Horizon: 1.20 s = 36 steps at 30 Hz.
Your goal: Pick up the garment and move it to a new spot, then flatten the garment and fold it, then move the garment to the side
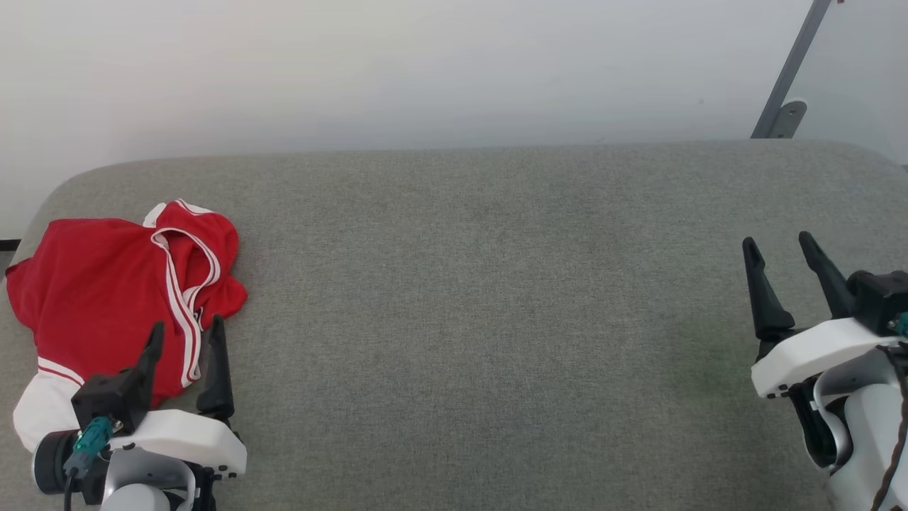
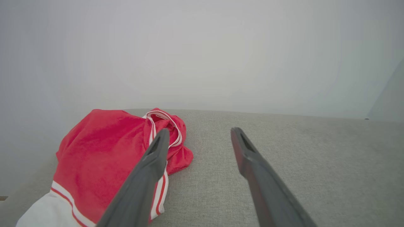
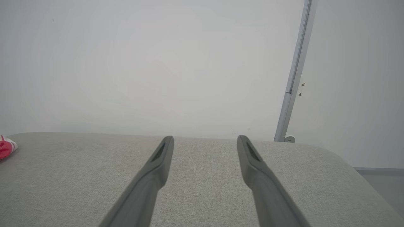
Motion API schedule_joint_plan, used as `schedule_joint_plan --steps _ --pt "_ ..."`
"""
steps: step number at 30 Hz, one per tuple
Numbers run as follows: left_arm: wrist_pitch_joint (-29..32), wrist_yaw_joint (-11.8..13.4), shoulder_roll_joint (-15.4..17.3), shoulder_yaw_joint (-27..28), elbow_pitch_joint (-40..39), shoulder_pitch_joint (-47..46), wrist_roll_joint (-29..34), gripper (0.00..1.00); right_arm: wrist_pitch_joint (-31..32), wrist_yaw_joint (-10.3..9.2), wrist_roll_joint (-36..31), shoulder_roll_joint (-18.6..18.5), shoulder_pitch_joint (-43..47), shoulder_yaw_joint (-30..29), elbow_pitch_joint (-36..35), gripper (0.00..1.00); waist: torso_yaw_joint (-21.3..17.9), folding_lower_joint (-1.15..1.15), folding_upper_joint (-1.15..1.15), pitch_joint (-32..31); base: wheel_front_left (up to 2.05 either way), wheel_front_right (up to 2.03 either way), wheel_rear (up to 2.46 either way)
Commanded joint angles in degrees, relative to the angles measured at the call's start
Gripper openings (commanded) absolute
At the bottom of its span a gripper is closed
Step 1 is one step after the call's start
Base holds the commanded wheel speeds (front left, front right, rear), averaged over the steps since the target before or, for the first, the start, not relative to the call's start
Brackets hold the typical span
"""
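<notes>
The garment (image 1: 106,298), a bright red shirt with white sleeve ends and thin white stripe trim, lies crumpled at the far left of the grey padded surface (image 1: 482,298). My left gripper (image 1: 186,325) hovers open over the shirt's near right edge, nothing between its fingers. In the left wrist view the garment (image 2: 104,157) sits left of the gripper (image 2: 199,130), partly behind the left finger (image 2: 148,176). My right gripper (image 1: 779,240) stands open at the far right, well away from the shirt. A sliver of the garment (image 3: 6,147) shows at the right wrist view's left edge, with the gripper (image 3: 205,137) open.
A pale wall rises behind the padded surface. A grey metal post (image 1: 791,74) with a foot bracket stands at the back right, seen too in the right wrist view as a post (image 3: 295,72). The surface's rounded corner (image 3: 341,157) falls off to the right.
</notes>
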Motion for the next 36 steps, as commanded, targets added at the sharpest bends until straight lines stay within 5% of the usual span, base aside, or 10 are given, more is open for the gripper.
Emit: schedule_joint_plan --steps 1,27,36 --pt "-0.6 -0.2 0.0 0.4 -0.1 -0.9 1.4 1.00 -0.7 0.00 -0.9 -0.3 -1.3 -0.3 -0.1 1.00 0.0 0.00 0.00 0.1 0.00 0.00 0.00" --pt "-3.1 -5.2 -2.8 4.9 4.4 -3.4 6.2 1.00 -3.0 0.00 -1.6 0.1 0.3 -2.4 1.1 1.00 1.3 0.00 0.00 0.4 0.00 0.00 0.00" --pt "-3.1 -6.2 -4.2 5.3 6.1 -3.7 4.9 1.00 -3.0 0.00 -0.1 1.0 1.0 -1.9 1.0 1.00 7.0 0.00 0.00 0.5 0.00 0.00 0.00"
